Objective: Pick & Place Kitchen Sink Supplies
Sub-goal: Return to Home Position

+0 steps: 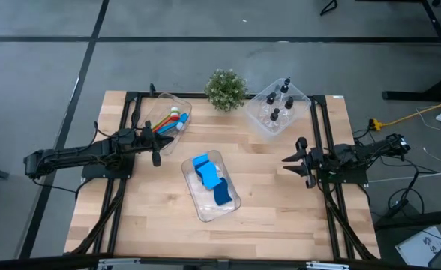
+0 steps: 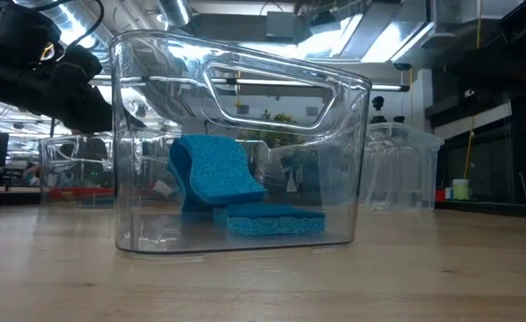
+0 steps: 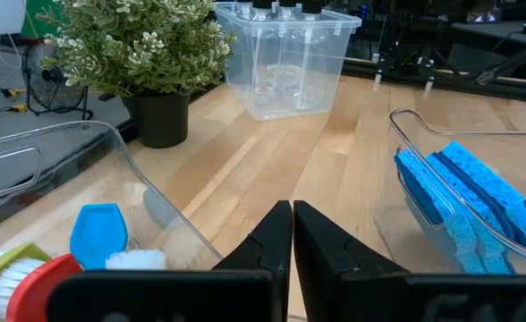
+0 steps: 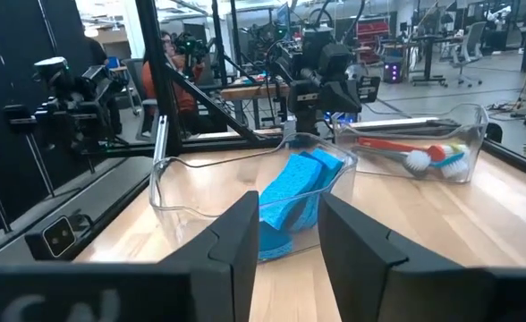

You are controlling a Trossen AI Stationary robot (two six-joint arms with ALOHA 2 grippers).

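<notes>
Your arms flank the clear plastic bin of bright blue sponge pieces.
Your left gripper has jaws pressed together; your right gripper has them spread, empty.

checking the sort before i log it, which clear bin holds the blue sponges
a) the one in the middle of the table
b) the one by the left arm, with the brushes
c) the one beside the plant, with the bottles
a: the blue sponges lie in the clear bin at the table's middle, while the brushes and the black-capped bottles fill the other two.
</notes>
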